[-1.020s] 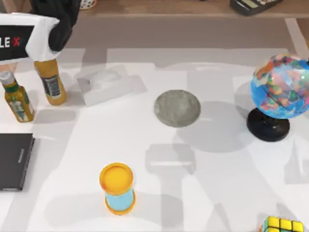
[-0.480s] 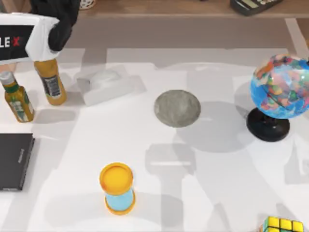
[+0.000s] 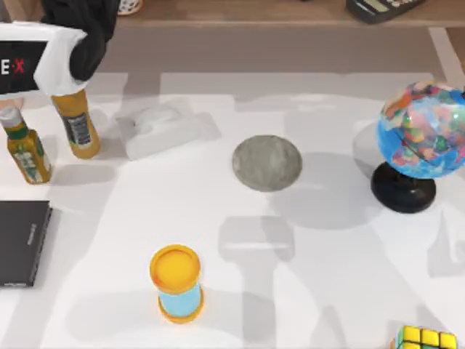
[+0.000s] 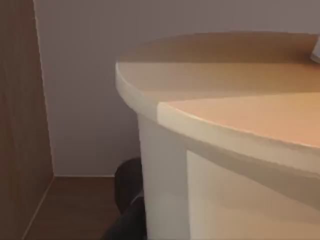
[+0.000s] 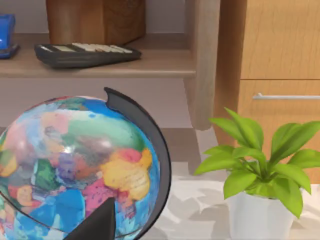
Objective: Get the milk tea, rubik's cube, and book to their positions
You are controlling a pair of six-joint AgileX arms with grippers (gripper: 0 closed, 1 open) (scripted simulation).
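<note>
The rubik's cube (image 3: 426,339) sits at the table's five o'clock edge, well apart from the grey disc (image 3: 267,163) at centre, with the globe (image 3: 420,132) at three o'clock. My left arm (image 3: 51,43) is up at ten o'clock over two bottles (image 3: 76,123); I cannot tell how either of my grippers stands. The yellow-lidded blue cylinder (image 3: 176,283) stands at seven o'clock, the black slab (image 3: 22,242) at nine.

- Two bottles: one orange-tan (image 3: 76,127) and one green-capped (image 3: 22,145), at nine to ten o'clock.
- One rubik's cube (image 3: 426,338), at five o'clock.
- One globe (image 3: 421,138), at three o'clock.
- One yellow-lidded blue cylinder (image 3: 176,283), at seven o'clock.
- One grey disc (image 3: 267,162), at centre.
- One black slab (image 3: 22,241), at nine o'clock.
- One potted plant (image 5: 255,175).
</note>
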